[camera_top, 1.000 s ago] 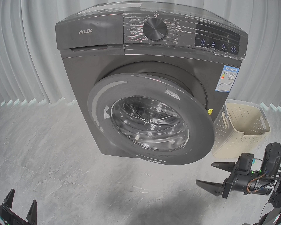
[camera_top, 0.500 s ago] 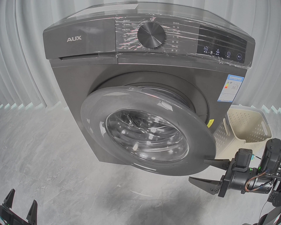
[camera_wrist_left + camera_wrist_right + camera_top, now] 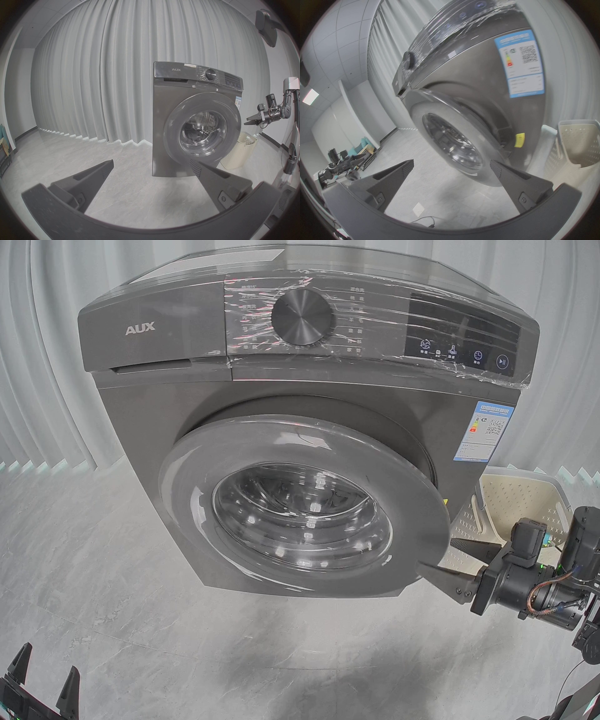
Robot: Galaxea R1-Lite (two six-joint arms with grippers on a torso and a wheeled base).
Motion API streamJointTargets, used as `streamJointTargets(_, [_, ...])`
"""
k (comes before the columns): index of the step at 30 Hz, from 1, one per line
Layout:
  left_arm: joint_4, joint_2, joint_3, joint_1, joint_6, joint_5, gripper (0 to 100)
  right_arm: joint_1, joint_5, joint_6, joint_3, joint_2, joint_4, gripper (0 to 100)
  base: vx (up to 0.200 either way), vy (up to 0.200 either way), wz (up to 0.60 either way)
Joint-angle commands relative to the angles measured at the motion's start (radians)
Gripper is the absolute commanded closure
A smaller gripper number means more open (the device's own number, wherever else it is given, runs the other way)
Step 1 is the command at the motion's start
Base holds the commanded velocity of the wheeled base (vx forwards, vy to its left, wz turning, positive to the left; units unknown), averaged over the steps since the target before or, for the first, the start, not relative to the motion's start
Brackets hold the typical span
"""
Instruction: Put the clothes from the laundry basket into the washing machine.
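- Right gripper (image 3: 435, 554): black jaws spread apart and empty, tips at the right rim of the round glass-windowed door (image 3: 300, 515); I cannot tell whether they touch it.
- Left gripper (image 3: 45, 671): jaws apart and empty, low over the grey marbled floor (image 3: 125, 565), well apart from the machine.
- Dark grey metal washing machine (image 3: 175, 396): door ajar, covering the drum opening; crinkled clear film (image 3: 369, 312) over the panel.
- Cream perforated plastic laundry basket (image 3: 531, 502): on the floor just beside the machine's right side.
- Pale pleated curtain (image 3: 37, 365) behind.
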Motion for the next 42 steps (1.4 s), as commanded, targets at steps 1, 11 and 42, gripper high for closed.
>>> streamJointTargets(1, [-0.001, -0.015, 0.016, 0.0, 0.0, 0.001, 0, -0.033, -0.01, 0.001, -0.016, 0.001, 0.001, 0, 0.0, 0.0, 0.0])
streamJointTargets(11, [0.001, -0.015, 0.018, 0.0, 0.007, 0.002, 0, 0.078, -0.016, -0.002, 0.125, -0.01, 0.001, 0, 0.0, 0.0, 0.0])
streamJointTargets(42, [0.001, -0.015, 0.018, 0.0, 0.008, 0.002, 0, 0.13, -0.018, 0.005, 0.109, 0.034, -0.115, 0, 0.019, 0.039, 0.0])
